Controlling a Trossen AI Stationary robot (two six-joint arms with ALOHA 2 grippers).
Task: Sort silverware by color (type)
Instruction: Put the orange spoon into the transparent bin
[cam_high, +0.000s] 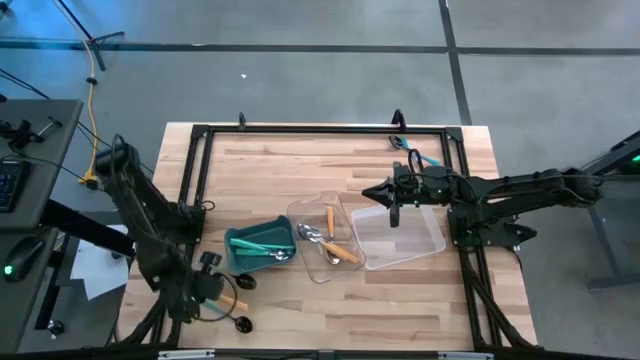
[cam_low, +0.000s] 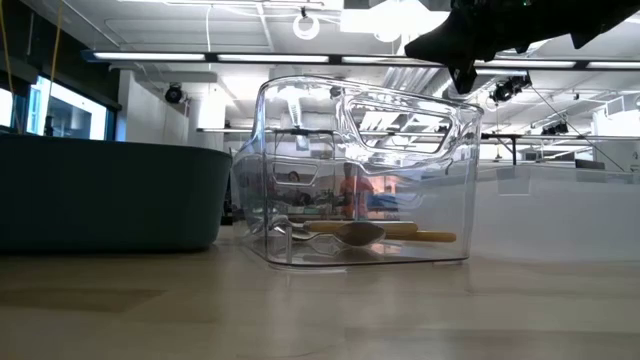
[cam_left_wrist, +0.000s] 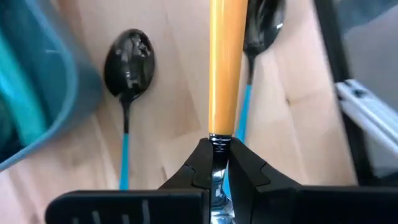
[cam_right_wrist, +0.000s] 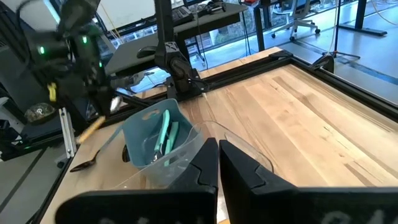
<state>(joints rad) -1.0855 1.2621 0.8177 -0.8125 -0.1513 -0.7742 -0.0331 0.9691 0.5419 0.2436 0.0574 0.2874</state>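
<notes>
My left gripper (cam_left_wrist: 217, 155) hovers off the near left of the table (cam_high: 218, 292), shut on an orange-handled utensil (cam_left_wrist: 225, 68). Below it, two black-headed spoons with teal handles (cam_left_wrist: 129, 59) (cam_left_wrist: 264, 25) lie flat on the wood. The teal bin (cam_high: 260, 247) beside them holds teal-handled pieces. A clear tray (cam_high: 325, 240) holds orange-handled silverware (cam_low: 380, 232). My right gripper (cam_high: 385, 195) waits shut above a second clear tray (cam_high: 398, 235). My left gripper pinches the utensil's shiny silver neck (cam_left_wrist: 217, 146), just where the orange handle ends, between its two fingers. The fingers come steeply from above and lie across the utensil. The orange handle (cam_right_wrist: 93, 127) sticks out beyond the fingertips, slanting, lifted clear of the table.
A black metal frame (cam_high: 200, 170) runs round the wooden tabletop. The far half of the table is mostly bare wood. The teal bin and the two clear trays stand in a row across the middle.
</notes>
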